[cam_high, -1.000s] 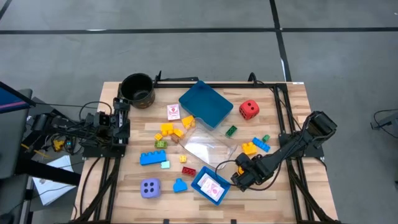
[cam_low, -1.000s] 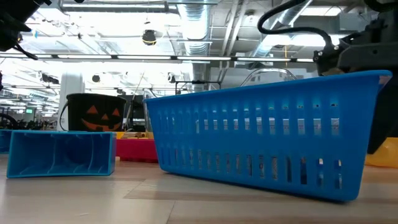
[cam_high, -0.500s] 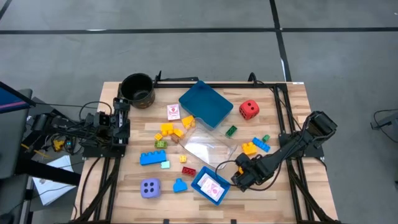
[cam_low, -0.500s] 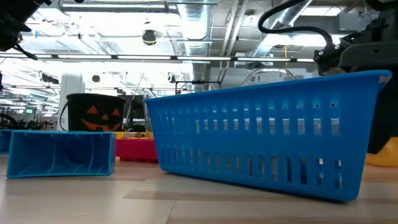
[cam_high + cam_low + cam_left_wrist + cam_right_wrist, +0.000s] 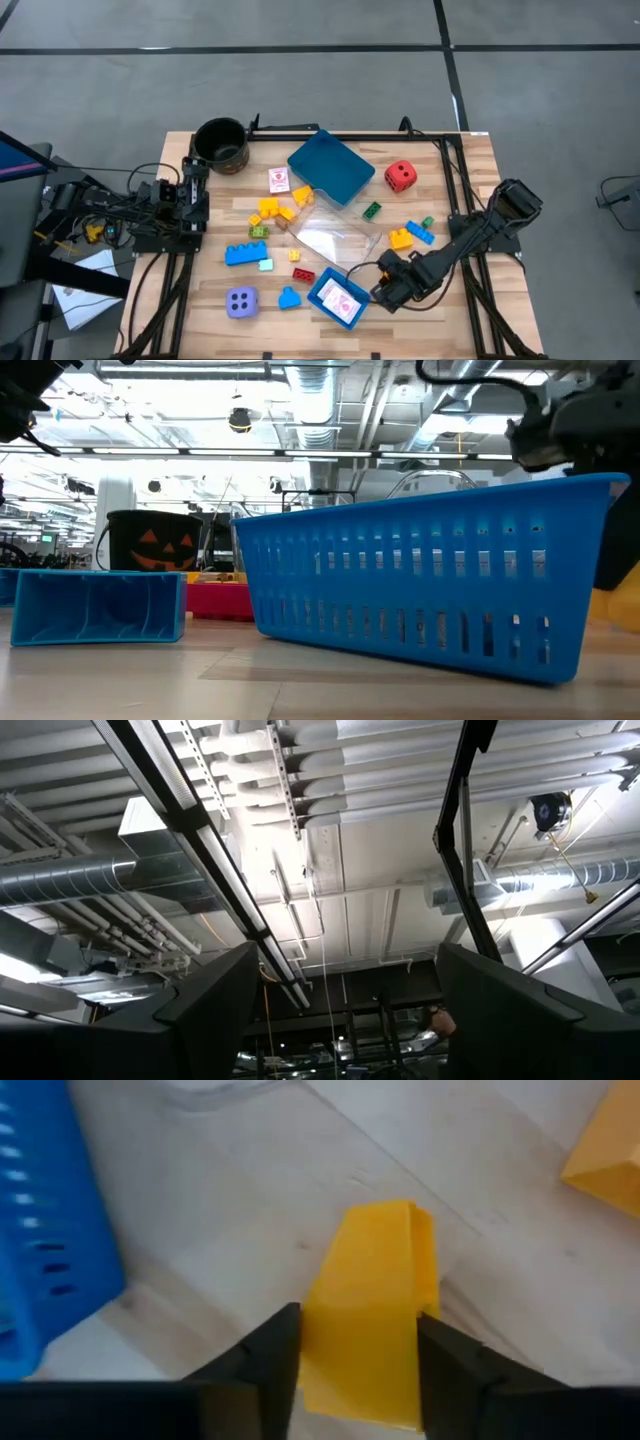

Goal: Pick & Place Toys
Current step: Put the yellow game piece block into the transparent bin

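**Right end effector clamps a yellow brick beside the small blue tray**

Far left: left end effector parked at the tabletop's left edge beside the dark round pot, pointing up at the ceiling; its fingers stand apart with nothing between them.

Toy count on the high view, left to right:
- 1 lavender plastic die with dark dots, front left.
- 3 blue plastic bricks: a long one, a small one near the front, one to the right.
- 1 pale mint small brick.
- Cluster of about 4 yellow plastic bricks; exact count unclear.
- 3 white red-printed cards: one flat on the wood, two lying in the small blue slotted plastic tray.
- 1 small red plastic brick.
- 3 green plastic bricks, and.
- 1 red plastic die with dark dots, back right.
- 1 yellow-orange brick touching the right blue brick.

Larger blue rectangular tray sits tilted at centre back, clear plastic sheet in front of it.

Right end effector is low, just beside the small tray's right side; in the right wrist view both fingers press the sides of a yellow plastic brick on the wood.

Surface: light wooden plank tabletop on a black frame. Room: grey floor with dark lines, ducts and light strips overhead.
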Controlling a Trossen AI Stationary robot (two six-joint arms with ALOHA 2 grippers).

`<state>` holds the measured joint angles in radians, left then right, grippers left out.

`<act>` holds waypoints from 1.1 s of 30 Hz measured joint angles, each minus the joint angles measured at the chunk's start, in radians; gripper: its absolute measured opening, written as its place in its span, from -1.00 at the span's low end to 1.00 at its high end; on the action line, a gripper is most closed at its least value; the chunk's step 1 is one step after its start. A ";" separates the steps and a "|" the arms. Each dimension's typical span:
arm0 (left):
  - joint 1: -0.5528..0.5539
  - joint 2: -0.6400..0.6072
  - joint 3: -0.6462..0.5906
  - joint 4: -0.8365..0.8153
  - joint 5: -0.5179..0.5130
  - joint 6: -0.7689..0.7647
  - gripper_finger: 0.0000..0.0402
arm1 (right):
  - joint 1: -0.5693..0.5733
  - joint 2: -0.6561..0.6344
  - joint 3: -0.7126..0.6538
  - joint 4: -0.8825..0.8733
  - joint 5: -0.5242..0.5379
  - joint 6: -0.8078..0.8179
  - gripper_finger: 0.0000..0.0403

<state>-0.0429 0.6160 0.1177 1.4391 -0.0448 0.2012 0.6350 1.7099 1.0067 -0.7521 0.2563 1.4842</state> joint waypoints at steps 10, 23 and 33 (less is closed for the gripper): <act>0.000 0.000 0.000 0.000 0.000 0.000 0.50 | 0.018 0.000 0.029 -0.003 0.006 0.006 -0.65; 0.000 0.000 0.000 -0.003 0.000 0.000 0.50 | 0.039 -0.075 0.030 0.003 0.083 0.035 -0.95; 0.000 0.000 0.000 -0.003 0.000 0.000 0.50 | 0.114 -0.288 0.032 0.006 0.397 -0.016 -0.95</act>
<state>-0.0427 0.6161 0.1177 1.4364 -0.0448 0.2012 0.7494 1.4217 1.0382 -0.7465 0.6532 1.4682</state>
